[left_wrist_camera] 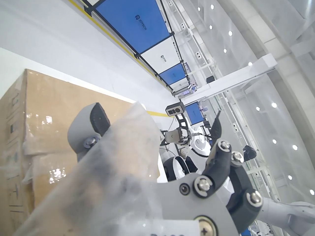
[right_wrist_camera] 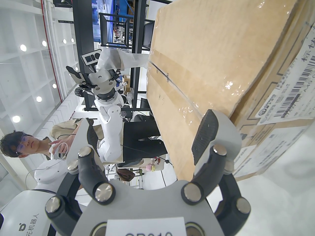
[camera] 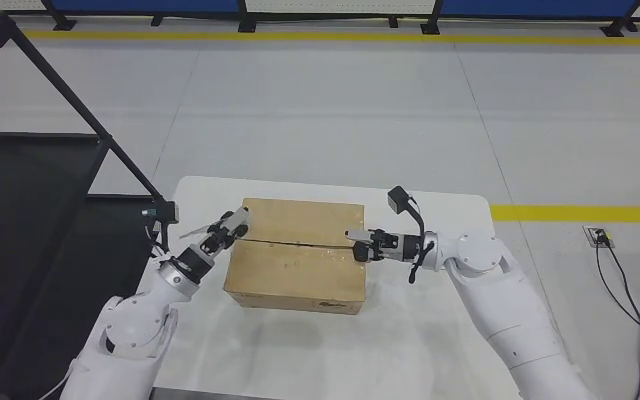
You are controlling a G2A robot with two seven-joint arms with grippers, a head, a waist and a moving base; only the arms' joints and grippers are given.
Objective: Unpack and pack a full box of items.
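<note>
The box (camera: 295, 255) sits closed at the centre of the table (camera: 420, 330), with its seam and long axis running 9-to-3. The left gripper (camera: 225, 228), fingers spread, is at the 9 o'clock edge, apparently touching it. The right gripper (camera: 355, 243), fingers spread and holding nothing, is at the 3 o'clock edge.

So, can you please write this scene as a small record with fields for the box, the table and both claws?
object: cardboard box, closed, glossy tape along the top seam
surface: white table under the box
left arm: left claw open at one end of the box, clear plastic on one finger
right arm: right claw open at the opposite end
</note>
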